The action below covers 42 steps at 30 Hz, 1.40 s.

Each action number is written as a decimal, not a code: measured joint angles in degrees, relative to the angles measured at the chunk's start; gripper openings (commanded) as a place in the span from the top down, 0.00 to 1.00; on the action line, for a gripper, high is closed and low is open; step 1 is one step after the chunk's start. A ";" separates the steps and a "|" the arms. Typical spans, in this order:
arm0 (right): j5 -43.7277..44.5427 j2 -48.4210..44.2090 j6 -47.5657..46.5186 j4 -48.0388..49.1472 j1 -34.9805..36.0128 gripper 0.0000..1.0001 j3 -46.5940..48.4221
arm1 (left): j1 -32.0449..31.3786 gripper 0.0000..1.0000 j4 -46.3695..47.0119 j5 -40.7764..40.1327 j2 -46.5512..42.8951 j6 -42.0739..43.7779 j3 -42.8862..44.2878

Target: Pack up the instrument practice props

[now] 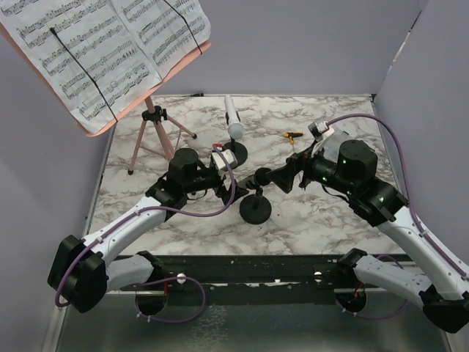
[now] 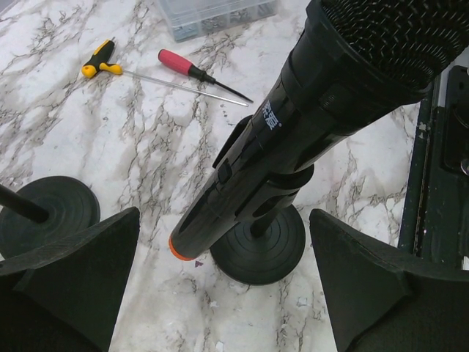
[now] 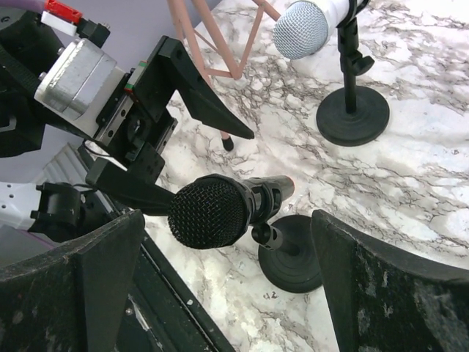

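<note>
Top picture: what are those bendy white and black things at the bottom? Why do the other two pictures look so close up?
Those are two robot arms, bolted at the near edge of a table. The top picture comes from a camera above and behind them. The other two come from a small camera on each wrist, so the dark wedges at the sides are that arm's own fingers. On the marble stand a pink music rest with sheet-music pages, a white microphone and a black microphone, each clipped in a round-based holder. A red-handled screwdriver, a yellow-handled tool and a clear box lie there too. The left gripper and right gripper are both open, one at each end of the black microphone. Nothing is held.
</note>
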 measured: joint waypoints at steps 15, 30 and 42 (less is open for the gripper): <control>15.87 7.48 0.68 -0.81 12.59 0.08 0.66 | -1.11 0.01 0.07 -0.02 1.92 0.61 0.42; 18.82 5.81 -0.04 9.03 13.73 0.86 -6.99 | -1.49 0.01 0.81 0.00 3.28 3.43 0.96; 9.68 2.95 -4.09 20.31 10.84 0.99 -14.21 | -1.49 0.01 0.79 0.94 2.32 5.25 2.71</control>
